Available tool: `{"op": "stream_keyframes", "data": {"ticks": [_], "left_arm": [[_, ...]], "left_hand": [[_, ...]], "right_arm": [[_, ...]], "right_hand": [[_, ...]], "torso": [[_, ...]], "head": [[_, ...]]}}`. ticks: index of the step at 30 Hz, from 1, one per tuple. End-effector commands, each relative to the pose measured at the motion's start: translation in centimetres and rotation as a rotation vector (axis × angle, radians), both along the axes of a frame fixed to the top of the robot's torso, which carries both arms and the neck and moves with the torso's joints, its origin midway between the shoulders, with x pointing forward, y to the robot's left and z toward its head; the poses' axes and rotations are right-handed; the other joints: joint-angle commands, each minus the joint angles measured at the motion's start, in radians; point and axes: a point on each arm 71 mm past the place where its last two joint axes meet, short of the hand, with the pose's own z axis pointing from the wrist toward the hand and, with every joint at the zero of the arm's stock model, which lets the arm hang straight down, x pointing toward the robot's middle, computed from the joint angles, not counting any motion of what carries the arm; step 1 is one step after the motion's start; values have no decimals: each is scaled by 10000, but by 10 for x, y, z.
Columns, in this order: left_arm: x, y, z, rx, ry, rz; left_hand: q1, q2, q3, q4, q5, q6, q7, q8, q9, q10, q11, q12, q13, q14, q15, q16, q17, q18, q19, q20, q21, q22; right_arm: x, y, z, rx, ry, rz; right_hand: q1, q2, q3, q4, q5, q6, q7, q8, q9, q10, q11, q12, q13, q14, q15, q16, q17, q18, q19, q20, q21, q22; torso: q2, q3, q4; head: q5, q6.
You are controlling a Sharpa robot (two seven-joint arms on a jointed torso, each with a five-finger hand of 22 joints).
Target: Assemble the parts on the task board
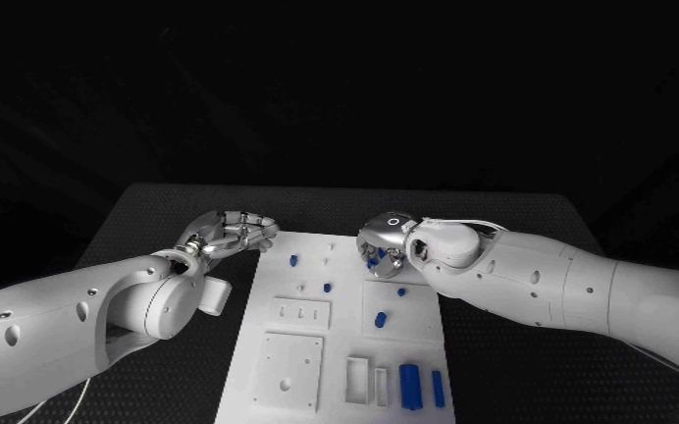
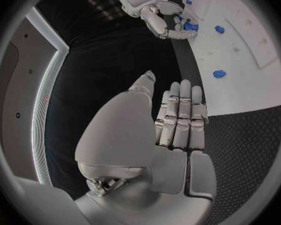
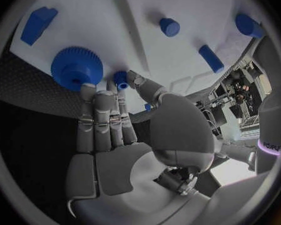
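Dim, dark backdrop — fisheye-warped edges

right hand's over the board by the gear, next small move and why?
Probably close on the small blue piece and lift it off the task board. The right hand has it between its fingertips, right beside the blue gear. The left hand holds nothing, off the board's edge.

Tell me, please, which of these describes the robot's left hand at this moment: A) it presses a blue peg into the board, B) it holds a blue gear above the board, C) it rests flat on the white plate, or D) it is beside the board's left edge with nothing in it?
D: the left hand sits off the left edge of the task board, and the left wrist view shows its fingers holding nothing.
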Motion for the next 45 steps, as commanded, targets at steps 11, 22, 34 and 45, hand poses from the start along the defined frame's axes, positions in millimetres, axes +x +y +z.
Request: {"op": "stream_keyframes", "data": {"ticks": [11, 22, 34, 45], "left_arm": [[0, -2, 1, -7, -58, -79], [1, -5, 1, -45, -28, -204], [3, -10, 1, -29, -21, -241], [1, -13, 1, -56, -15, -303]], "left_hand": [[160, 10, -36, 118, 15, 83, 8, -81, -20, -30, 12, -91, -13, 6, 2, -68, 18, 124, 33, -6, 40, 207], [218, 9, -82, 179, 22, 78, 4, -104, -28, -47, 9, -129, -22, 5, 6, -84, 28, 124, 29, -1, 47, 208], [209, -26, -207, 293, -23, 64, 1, -139, -41, -71, 19, -187, -33, -32, 27, -129, 37, 112, -15, 18, 46, 209], [217, -17, -221, 298, -27, 68, -3, -142, -41, -66, 17, -193, -33, -40, 32, -138, 39, 110, -29, 21, 44, 210]], "right_arm": [[-5, 5, 5, 406, -1538, -50], [-4, 25, 24, 955, -2683, 1], [3, 47, 26, 1087, -2962, 15], [3, 58, 19, 1041, -2990, 197]], "right_hand": [[207, 186, 405, -26, -17, 317, -125, 206, 265, 533, -212, 166, 331, -125, -248, 287, 121, 280, 205, -129, 453, 239], [246, 134, 393, -9, -17, 375, -153, 227, 316, 586, -238, 163, 380, -126, -274, 340, 135, 280, 227, -148, 558, 233], [305, 47, 465, 82, -16, 406, -168, 217, 357, 619, -253, 140, 425, -136, -291, 388, 142, 280, 236, -152, 647, 220], [324, 16, 500, 119, -16, 408, -169, 208, 370, 619, -252, 123, 438, -145, -289, 396, 139, 280, 229, -151, 673, 217]], "torso": [[24, -49, 64], [41, -43, 73], [58, -56, 111], [104, -57, 157]], "head": [[-69, 44], [104, 235], [165, 343], [221, 374]]}}
